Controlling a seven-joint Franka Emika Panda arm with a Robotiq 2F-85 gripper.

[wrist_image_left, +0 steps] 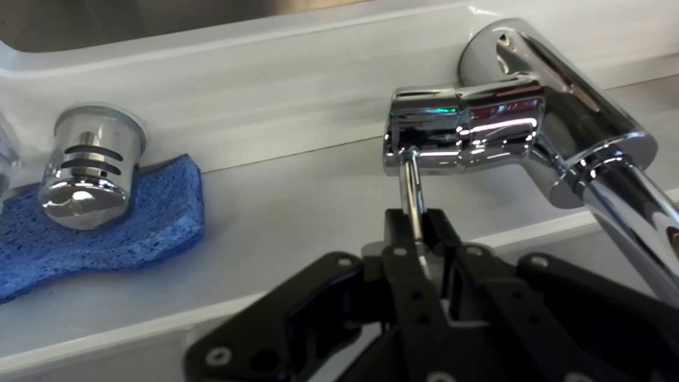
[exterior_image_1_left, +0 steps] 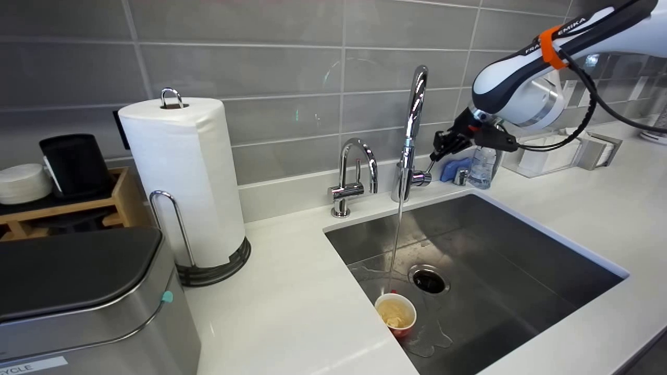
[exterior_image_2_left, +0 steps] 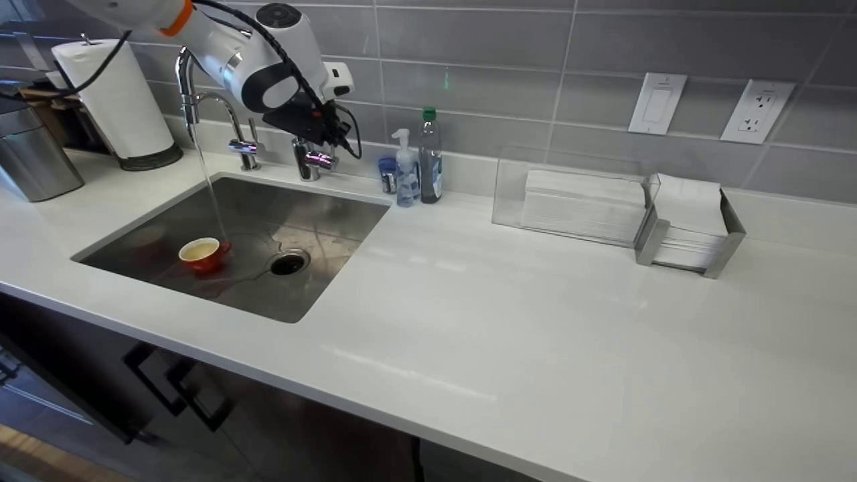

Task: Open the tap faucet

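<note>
The tall chrome tap faucet stands behind the sink. Its base and spout also show in an exterior view, partly hidden by the arm. A thin water stream falls from the spout into the sink, close to a red cup. In the wrist view the faucet's slim side lever sticks out of the round chrome handle. My gripper has its two black fingertips closed around the lever. In an exterior view the gripper reaches the lever from the wall side.
A shorter gooseneck tap stands beside the faucet. A blue sponge and a chrome cap lie near the lever. A soap pump and dish soap bottle stand by the wall. A paper towel roll is farther off.
</note>
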